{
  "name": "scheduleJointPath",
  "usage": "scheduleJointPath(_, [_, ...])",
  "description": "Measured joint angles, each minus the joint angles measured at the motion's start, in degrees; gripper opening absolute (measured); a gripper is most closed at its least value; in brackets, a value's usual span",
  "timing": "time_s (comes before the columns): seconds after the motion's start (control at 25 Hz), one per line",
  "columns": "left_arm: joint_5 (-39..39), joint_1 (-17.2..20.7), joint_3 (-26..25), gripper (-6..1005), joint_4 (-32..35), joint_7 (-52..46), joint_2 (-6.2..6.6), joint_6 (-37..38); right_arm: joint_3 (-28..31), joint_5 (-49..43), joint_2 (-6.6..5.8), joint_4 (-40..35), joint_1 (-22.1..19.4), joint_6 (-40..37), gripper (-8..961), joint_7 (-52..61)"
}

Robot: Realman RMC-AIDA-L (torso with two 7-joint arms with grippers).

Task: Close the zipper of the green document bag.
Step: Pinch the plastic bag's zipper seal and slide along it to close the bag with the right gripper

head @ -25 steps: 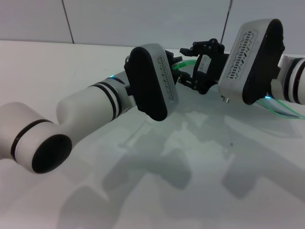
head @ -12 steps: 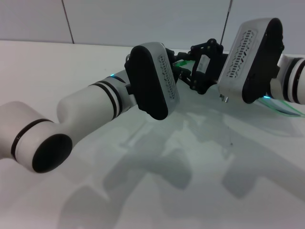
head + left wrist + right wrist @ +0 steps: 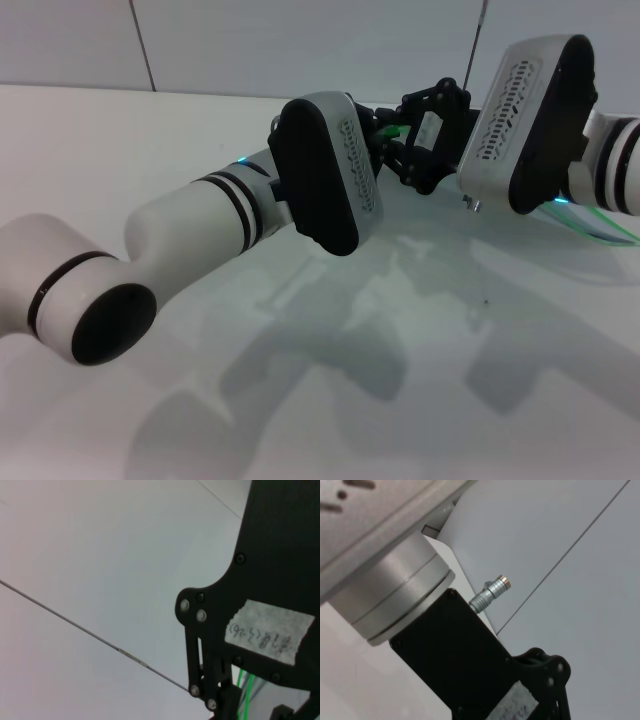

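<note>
Both grippers, left [image 3: 385,150] and right [image 3: 425,140], meet over zipper [image 3: 392,133], left arm nudged right since earlier; jaws' state cannot tell

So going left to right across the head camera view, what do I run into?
Left arm's white elbow joint → left arm's black-faced wrist housing → the zipper's green strip → black gripper linkage → right arm's white wrist housing → the green document bag's edge by the right border.
</note>
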Motion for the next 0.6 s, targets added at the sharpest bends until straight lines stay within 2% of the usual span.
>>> scheduleJointPath(0.6, [0.11, 0.06, 0.06, 55, -0.46, 0.01, -0.08, -0.19, 0.48, -1.33, -0.08, 1.63, 0.76, 0.04, 258, 0.24])
